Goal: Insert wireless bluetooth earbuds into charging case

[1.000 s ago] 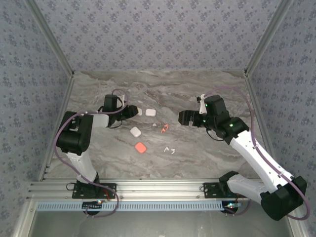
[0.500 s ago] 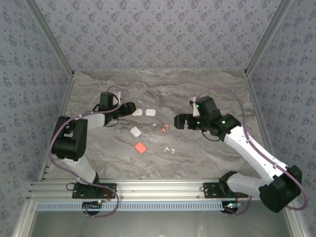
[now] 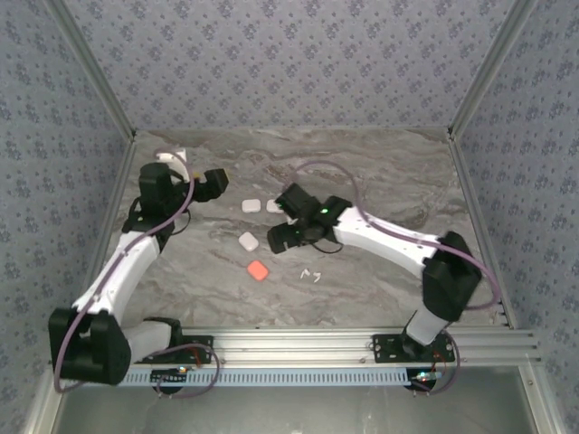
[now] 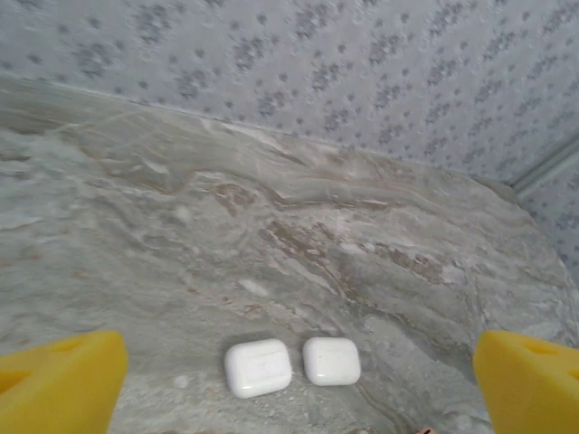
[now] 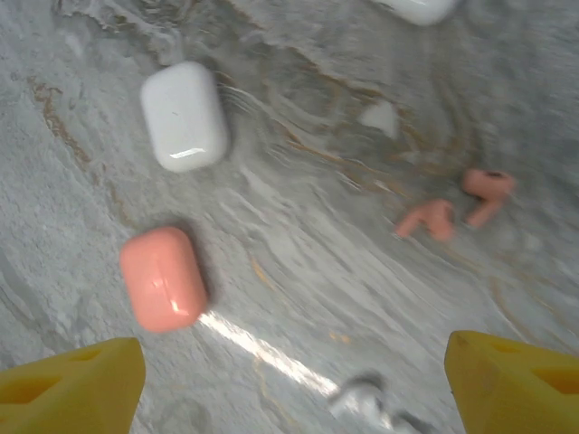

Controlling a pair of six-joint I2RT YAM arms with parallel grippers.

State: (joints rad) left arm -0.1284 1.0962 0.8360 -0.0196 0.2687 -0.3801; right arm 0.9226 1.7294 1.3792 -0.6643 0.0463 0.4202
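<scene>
Nearest the near edge of the desk (image 3: 389,172), around its middle, two white earbuds (image 3: 315,276) are seen lying loose on the marbled top; in the right wrist view they are blurred at the bottom edge. Just to their left a closed coral case (image 3: 258,270) is laid flat. A little farther back a closed white case (image 3: 247,240) is set near it, not touching it.

The right claw (image 3: 283,221) is held over the middle of the desk, just right of that white case, its arm stretched across from the right side. Its yellow fingers (image 5: 68,384) are spread wide apart and nothing is gripped between them. In the right wrist view the two coral earbuds (image 5: 432,219) are found lying close together on the bare desk, well right of the coral case and outside any case. A small white bit (image 5: 380,116) lies just beyond them; what it is cannot be told.

Farther back, two more white cases (image 3: 251,206) are placed side by side, lids shut, almost touching. The left claw (image 3: 220,181) is held to their left, toward the far-left corner, above the desk. Its fingers (image 4: 59,384) are likewise set wide apart with nothing clamped, and both cases are seen on the desk ahead of them.
</scene>
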